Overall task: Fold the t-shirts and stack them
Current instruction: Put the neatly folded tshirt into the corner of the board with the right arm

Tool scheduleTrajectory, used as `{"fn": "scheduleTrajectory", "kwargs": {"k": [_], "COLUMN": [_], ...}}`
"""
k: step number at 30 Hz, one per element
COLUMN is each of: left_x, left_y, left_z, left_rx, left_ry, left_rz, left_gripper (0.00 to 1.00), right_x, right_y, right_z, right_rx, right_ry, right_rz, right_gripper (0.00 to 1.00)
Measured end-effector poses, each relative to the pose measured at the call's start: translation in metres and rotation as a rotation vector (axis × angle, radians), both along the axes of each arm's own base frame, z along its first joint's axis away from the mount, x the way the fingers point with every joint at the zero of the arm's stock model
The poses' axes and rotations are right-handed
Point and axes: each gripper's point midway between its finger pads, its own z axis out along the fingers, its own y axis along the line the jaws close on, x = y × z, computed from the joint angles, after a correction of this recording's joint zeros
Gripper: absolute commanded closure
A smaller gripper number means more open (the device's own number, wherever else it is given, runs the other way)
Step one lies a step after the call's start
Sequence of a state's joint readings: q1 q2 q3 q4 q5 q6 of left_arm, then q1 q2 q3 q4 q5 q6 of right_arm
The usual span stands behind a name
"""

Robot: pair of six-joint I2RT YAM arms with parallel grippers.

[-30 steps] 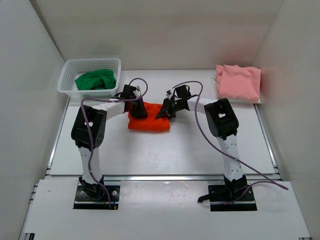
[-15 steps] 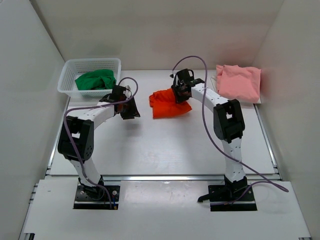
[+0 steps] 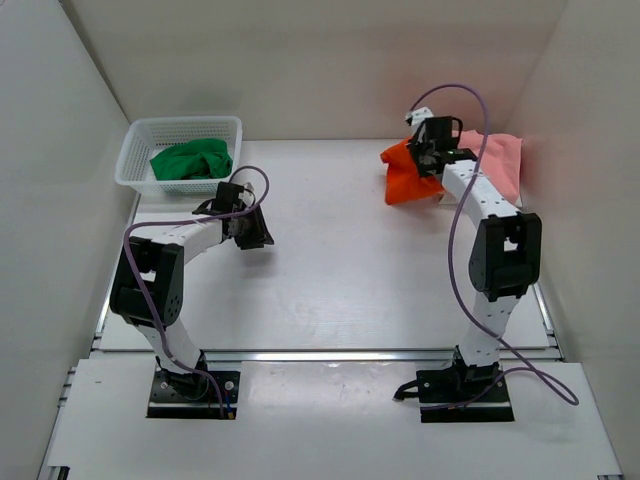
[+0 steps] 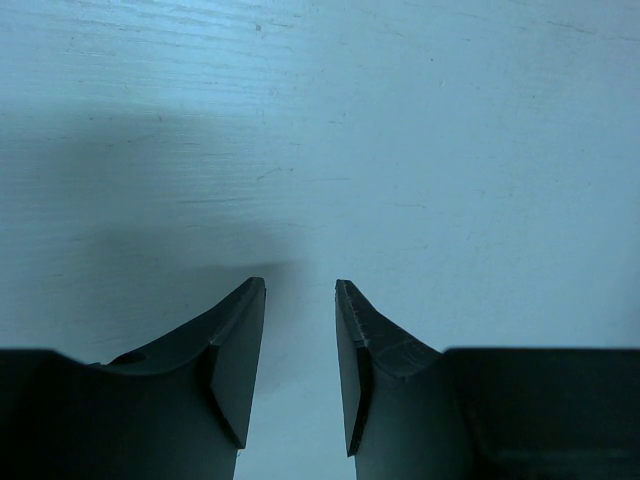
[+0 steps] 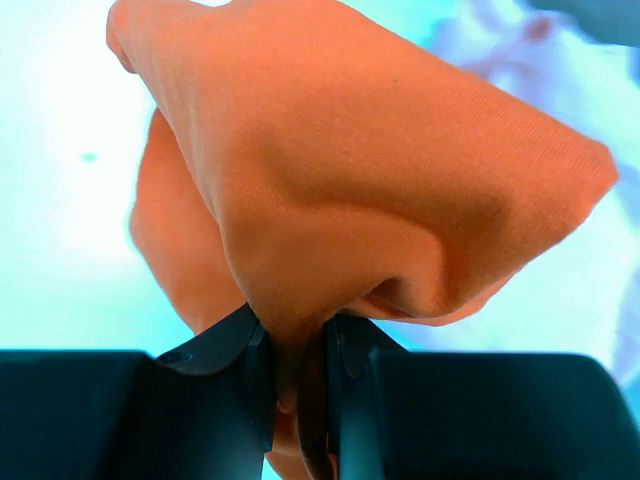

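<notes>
My right gripper (image 3: 428, 158) is shut on the bundled orange-red t-shirt (image 3: 406, 178), which hangs from it at the back right, just left of the folded pale pink t-shirt (image 3: 500, 158). In the right wrist view the orange cloth (image 5: 340, 190) is pinched between the two fingers (image 5: 236, 350) and bulges out ahead of them. The green t-shirt (image 3: 192, 159) lies crumpled in the white mesh basket (image 3: 135, 150) at the back left. My left gripper (image 3: 256, 234) stands open over bare table, nothing between its fingertips (image 4: 240, 330).
White walls close in the table on the left, back and right. The basket stands in the back left corner. Purple cables loop above both wrists. A metal rail (image 3: 330, 353) runs along the table's near edge.
My right gripper has carried the orange-red t-shirt from the table's middle to the back right beside the pink one. My left gripper let go of it and drew back to the left.
</notes>
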State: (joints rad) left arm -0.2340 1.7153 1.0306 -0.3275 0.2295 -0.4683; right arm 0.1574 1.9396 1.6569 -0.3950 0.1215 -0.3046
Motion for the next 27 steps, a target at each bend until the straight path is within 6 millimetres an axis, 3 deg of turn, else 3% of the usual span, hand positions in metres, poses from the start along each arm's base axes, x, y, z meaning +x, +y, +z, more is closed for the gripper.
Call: {"fn": "scheduleTrajectory", "kwargs": {"k": [9, 19, 22, 27], "left_x": [0.000, -0.003, -0.004, -0.006], "left_y": [-0.003, -0.010, -0.011, -0.012], "left_z": [0.000, 0.000, -0.002, -0.007], "left_rx": [-0.023, -0.032, -0.031, -0.028], "left_ry": [-0.008, -0.004, 0.001, 0.016], "left_rz": [-0.008, -0.022, -0.027, -0.030], "left_gripper": [0.55, 0.56, 0.56, 0.56], "right_x": [0.018, 0.036, 0.037, 0.049], "right_y": [-0.080, -0.160, -0.183, -0.212], "right_z": [0.044, 0.070, 0.063, 0.025], "right_rx": [0.067, 0.037, 0.033, 0.038], "right_ry": [-0.114, -0.207, -0.200, -0.148], "right_rz": [-0.078, -0.156, -0.185, -0.225], "right_gripper": [1.00, 1.00, 1.00, 1.00]}}
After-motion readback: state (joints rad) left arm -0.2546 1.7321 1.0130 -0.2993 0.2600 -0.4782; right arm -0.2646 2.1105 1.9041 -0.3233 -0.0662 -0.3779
